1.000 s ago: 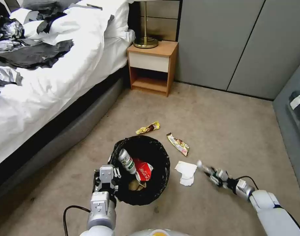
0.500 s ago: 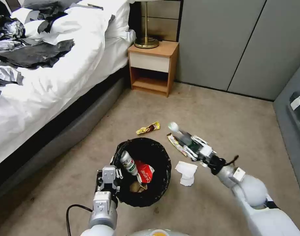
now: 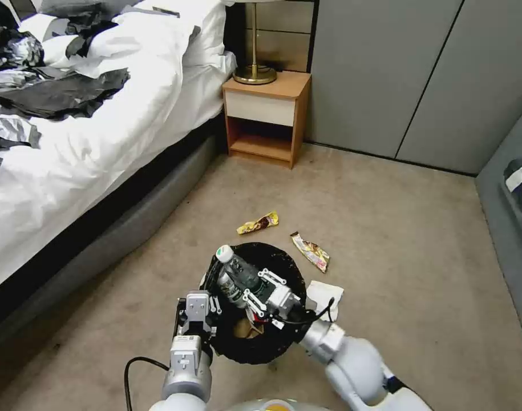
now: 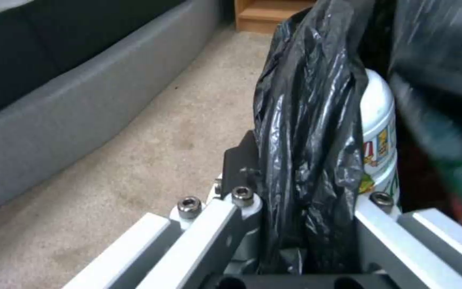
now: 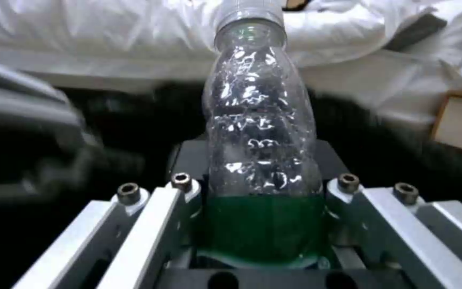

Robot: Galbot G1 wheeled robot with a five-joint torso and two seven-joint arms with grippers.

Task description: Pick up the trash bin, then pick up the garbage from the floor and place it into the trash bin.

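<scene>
The mouth of the trash bin (image 3: 283, 337) is largely blocked: the right gripper (image 3: 259, 292) hangs over it, clamped around a clear bottle (image 3: 238, 269), and the left gripper (image 3: 199, 313) pinches the bin's left rim. A white can (image 3: 231, 291) and red wrapper already lie inside. Open carpet (image 3: 397, 240) lies to the right and ahead, up to the nightstand (image 3: 265, 117). The bed (image 3: 72, 171) walls off the left.

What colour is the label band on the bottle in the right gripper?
Green, on a clear bottle; the right wrist view shows it best, between the right gripper's jaws.
</scene>
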